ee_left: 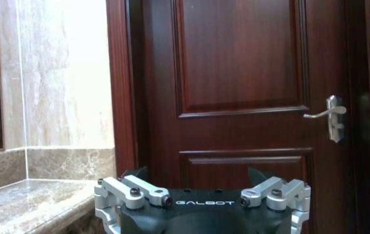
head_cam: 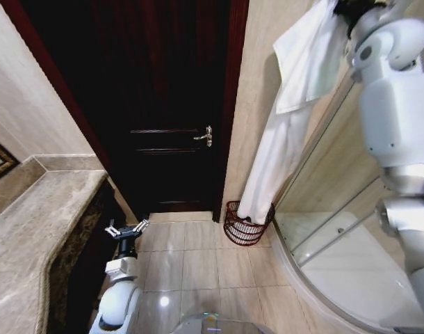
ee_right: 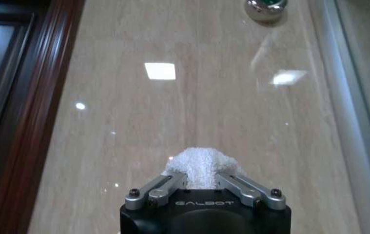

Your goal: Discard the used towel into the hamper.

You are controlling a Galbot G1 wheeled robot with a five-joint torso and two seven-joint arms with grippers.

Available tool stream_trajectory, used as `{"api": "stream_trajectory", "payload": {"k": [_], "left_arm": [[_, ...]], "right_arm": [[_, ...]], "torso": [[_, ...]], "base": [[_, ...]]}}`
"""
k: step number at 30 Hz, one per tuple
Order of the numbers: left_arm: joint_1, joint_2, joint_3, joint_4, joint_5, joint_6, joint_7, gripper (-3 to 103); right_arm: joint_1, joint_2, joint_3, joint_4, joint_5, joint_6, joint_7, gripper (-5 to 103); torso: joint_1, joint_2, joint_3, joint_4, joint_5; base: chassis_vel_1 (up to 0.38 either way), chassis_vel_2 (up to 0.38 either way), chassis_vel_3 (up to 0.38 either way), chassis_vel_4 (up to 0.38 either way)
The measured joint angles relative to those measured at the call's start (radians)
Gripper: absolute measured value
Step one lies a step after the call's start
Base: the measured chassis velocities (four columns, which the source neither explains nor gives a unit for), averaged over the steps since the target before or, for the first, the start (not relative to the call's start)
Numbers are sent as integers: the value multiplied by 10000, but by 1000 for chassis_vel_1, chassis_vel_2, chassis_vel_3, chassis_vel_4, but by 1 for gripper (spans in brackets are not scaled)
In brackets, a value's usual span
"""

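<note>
A long white towel (head_cam: pixel 281 139) hangs down the beige wall beside the door. Its lower end reaches the mouth of the hamper (head_cam: pixel 245 224), a small reddish-brown wire basket on the floor by the door frame. My right arm is raised to the towel's top at the upper right. In the right wrist view my right gripper (ee_right: pixel 201 176) is shut on a bunch of the white towel (ee_right: pixel 198 163), close to the wall. My left gripper (head_cam: pixel 126 228) hangs low by the counter's end, open and holding nothing, facing the door (ee_left: pixel 237 73).
A dark wooden door (head_cam: pixel 163 104) with a silver lever handle (head_cam: pixel 205 136) fills the far side. A marble counter (head_cam: pixel 38 223) runs along the left. A curved glass shower enclosure (head_cam: pixel 337 243) stands on the right. A chrome knob (ee_right: pixel 264 7) sits on the wall. Tiled floor (head_cam: pixel 191 264) lies between.
</note>
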Motion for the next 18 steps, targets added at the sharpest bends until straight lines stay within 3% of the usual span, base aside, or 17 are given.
{"api": "stream_trajectory", "payload": {"k": [10, 18], "left_arm": [[-16, 21, 141, 40, 61, 5, 6, 100], [-48, 93, 202, 69, 33, 4, 18, 100]], "right_arm": [[-985, -211, 121, 532, -1, 29, -3, 6], [-1418, 45, 115, 531, -139, 185, -4, 6]], "torso": [[0, 0, 0, 2, -3], [0, 0, 0, 3, -4]], "base": [[0, 0, 0, 0], [0, 0, 0, 0]]}}
